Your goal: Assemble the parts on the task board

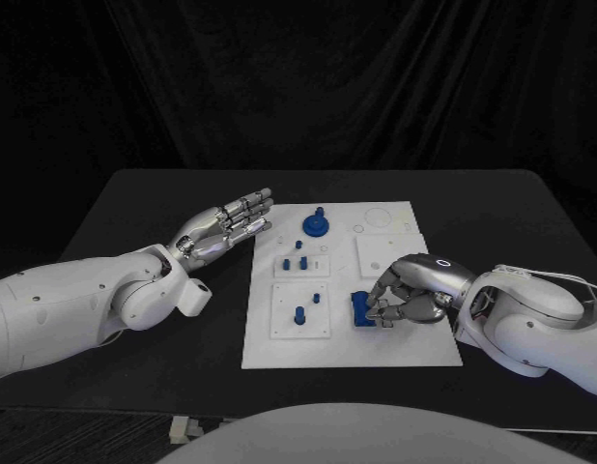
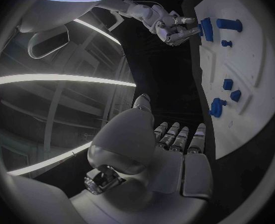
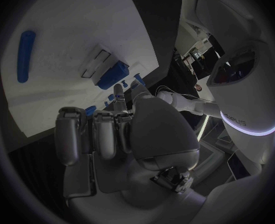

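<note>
Block (image 1: 361,309), blue, at the board's (image 1: 383,353) near right part: judged small, rigid, light and smooth plastic, best pinched across its flat sides. Right hand (image 1: 412,290) closes its fingers on it from the right. Left hand (image 1: 222,230) hovers spread and empty, just off the board's far left corner.

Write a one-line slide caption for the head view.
Right hand grips a blue part at the white task board; left hand hovers open beside it.
</note>
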{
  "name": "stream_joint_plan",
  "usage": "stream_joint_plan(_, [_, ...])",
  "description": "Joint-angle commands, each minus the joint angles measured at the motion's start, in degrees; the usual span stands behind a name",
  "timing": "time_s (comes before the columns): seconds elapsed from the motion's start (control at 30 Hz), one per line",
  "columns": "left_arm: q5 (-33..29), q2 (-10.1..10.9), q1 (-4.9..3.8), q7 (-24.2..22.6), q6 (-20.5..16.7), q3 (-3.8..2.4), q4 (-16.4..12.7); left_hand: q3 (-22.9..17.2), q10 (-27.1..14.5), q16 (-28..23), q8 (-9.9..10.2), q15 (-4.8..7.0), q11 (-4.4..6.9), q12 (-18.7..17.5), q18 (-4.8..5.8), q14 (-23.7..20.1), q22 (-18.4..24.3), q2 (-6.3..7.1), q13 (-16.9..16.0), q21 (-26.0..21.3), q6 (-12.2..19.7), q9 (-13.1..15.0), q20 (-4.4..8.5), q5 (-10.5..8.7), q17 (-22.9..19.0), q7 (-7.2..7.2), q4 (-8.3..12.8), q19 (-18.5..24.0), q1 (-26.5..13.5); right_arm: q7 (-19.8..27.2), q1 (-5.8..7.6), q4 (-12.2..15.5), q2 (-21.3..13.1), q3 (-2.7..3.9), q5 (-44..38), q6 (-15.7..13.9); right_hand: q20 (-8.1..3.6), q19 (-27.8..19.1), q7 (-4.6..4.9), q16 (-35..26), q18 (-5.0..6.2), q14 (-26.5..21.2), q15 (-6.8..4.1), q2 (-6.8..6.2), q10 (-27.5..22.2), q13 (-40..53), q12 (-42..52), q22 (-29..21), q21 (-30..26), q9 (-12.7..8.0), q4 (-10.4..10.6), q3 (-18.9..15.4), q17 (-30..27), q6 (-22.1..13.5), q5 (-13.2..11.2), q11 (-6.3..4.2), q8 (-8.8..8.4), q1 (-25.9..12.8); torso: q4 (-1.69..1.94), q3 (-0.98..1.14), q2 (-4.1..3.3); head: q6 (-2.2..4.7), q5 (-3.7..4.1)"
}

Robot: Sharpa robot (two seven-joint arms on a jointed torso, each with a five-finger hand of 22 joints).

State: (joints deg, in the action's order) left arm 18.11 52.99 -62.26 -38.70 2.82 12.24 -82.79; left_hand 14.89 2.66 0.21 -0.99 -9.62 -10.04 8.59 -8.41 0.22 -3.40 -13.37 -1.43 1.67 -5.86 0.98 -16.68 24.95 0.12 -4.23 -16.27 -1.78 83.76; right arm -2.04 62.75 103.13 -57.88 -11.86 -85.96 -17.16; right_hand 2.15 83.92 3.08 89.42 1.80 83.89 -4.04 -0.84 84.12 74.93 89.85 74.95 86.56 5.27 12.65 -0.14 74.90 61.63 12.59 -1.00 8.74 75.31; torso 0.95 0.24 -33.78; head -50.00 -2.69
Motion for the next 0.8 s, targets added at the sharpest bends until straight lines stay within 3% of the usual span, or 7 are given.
stream_joint_plan(0.03, [-0.1, -0.2, 0.05, -2.7, 1.0, -0.06, 0.0, -0.4, 0.1, 0.0, -0.2, -0.21, -0.21, 0.2, -0.72, 0.1, -0.1, 0.07, -0.1, 0.0, -0.1, 0.1, -0.16, 0.35, 0.0, -0.47, 0.0, 0.1, 0.7, 0.3, -0.68, -0.4, 0.5, 0.01, 0.1, -0.4, 0.28, 5.0, 0.20, -0.1, -1.07, 5.7, 0.39, -0.22, 5.9, 15.1, 0.2, 14.1, 0.3, -0.1, -0.2, 0.2, 12.9, 0.0, -0.4, 0.47, -0.34, 0.6, 0.02, -0.01, -0.01, 0.00, 0.01])
stream_joint_plan(0.53, [-0.1, -0.2, 0.05, -2.4, 1.3, -0.06, 0.1, -0.7, 0.2, 0.1, -0.2, -0.28, -0.26, 0.4, -0.68, 0.2, -0.1, 0.22, -0.1, 0.1, -0.2, 0.1, -0.16, 1.04, 0.1, -0.67, 0.1, 0.0, 1.5, -0.5, -2.66, -1.9, 1.1, 0.01, -0.7, -0.8, 0.52, 4.9, 0.75, -0.2, -1.02, 5.7, 0.73, -0.91, 5.9, 15.1, 0.2, 14.0, 0.1, -0.5, -0.2, 0.2, 12.6, -0.4, -0.9, 0.95, -1.03, 0.8, -0.03, 0.00, -0.01, 0.00, 0.08])
stream_joint_plan(0.67, [-0.1, -0.3, 0.05, -2.2, 1.5, -0.06, 0.2, -0.8, 0.2, 0.1, -0.2, -0.32, -0.28, 0.4, -0.67, 0.2, -0.1, 0.24, -0.1, 0.1, -0.3, 0.1, -0.17, 1.19, 0.1, -0.81, 0.1, 0.0, 1.7, 0.0, -2.78, -1.5, 0.7, 0.01, -2.5, -3.1, 0.66, 4.9, 0.68, -0.2, -1.03, 5.7, 0.84, -1.63, 5.9, 15.1, 0.2, 14.0, 0.2, -0.5, -0.8, 0.6, 12.6, 0.2, -0.6, 0.98, -1.05, 2.1, 0.01, -0.01, 0.03, 0.00, 0.10])
stream_joint_plan(0.8, [-0.1, -0.4, 0.06, -2.2, 1.6, -0.06, 0.3, -1.1, 0.3, 0.2, -0.3, -0.35, -0.24, 0.5, -0.64, 0.2, -0.1, 0.27, -0.1, 0.1, -0.6, 0.1, -0.16, 1.37, 0.1, -1.26, 0.2, 0.0, 2.2, 1.1, -2.85, -0.9, 0.2, 0.01, -5.8, -7.0, 0.57, 4.9, -0.04, -0.1, -1.04, 5.7, 0.49, -3.07, 5.9, 15.1, 0.2, 14.0, 0.3, -0.2, -1.6, 1.5, 12.7, 1.0, 0.1, 0.42, -0.76, 4.0, -0.02, 0.00, 0.00, 0.00, 0.13])
